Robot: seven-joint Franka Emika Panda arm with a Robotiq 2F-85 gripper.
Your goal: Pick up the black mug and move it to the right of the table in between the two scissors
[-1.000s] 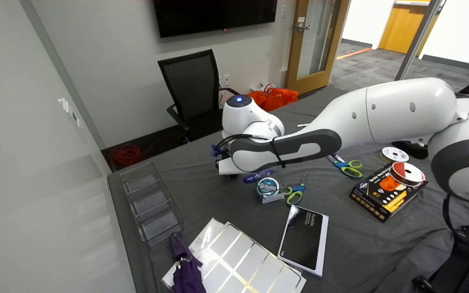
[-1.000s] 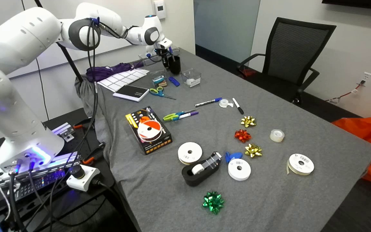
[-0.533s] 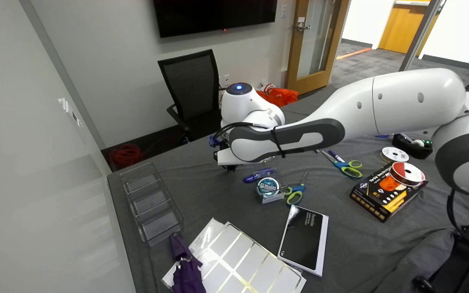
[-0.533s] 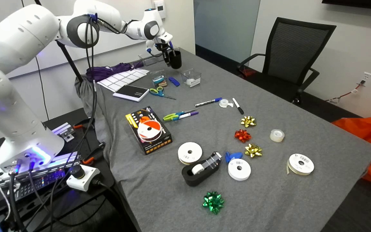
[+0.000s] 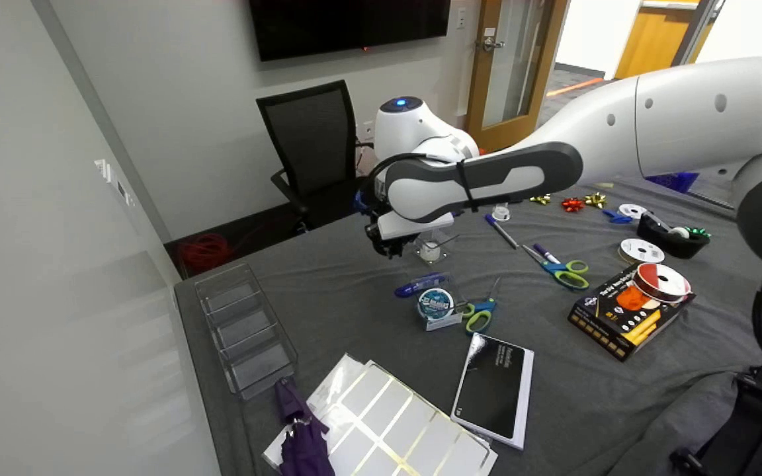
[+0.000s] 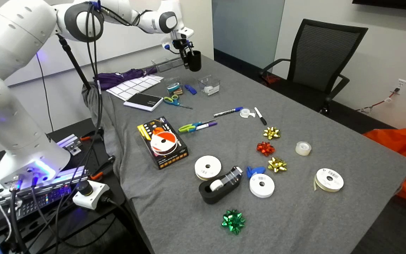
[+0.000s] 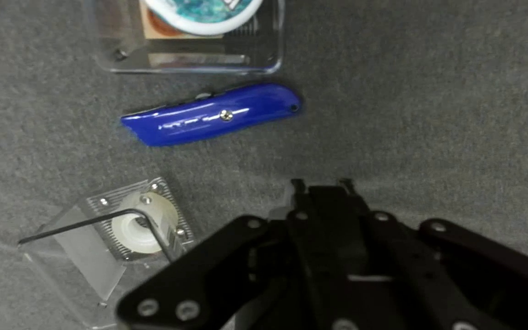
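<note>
1) In an exterior view, at the upper middle, my black two-finger gripper [image 6: 186, 59] is pinching the small black cylindrical mug [image 6: 195, 61]
2) I hold this mug nearly upright above the large table [image 6: 231, 139] with grey cloth
3) Left of centre lie slim metal-bladed scissors [image 6: 177, 102] with green-blue handles, and lower, a second similar pair [image 6: 193, 126]
4) In the wrist view, a glossy blue utility knife [image 7: 213, 114] lies at the upper middle

Wrist view seemingly close above table [image 7: 429, 114]

Two scissors [image 5: 555, 267] (apart) — on table [image 5: 348, 297]
</note>
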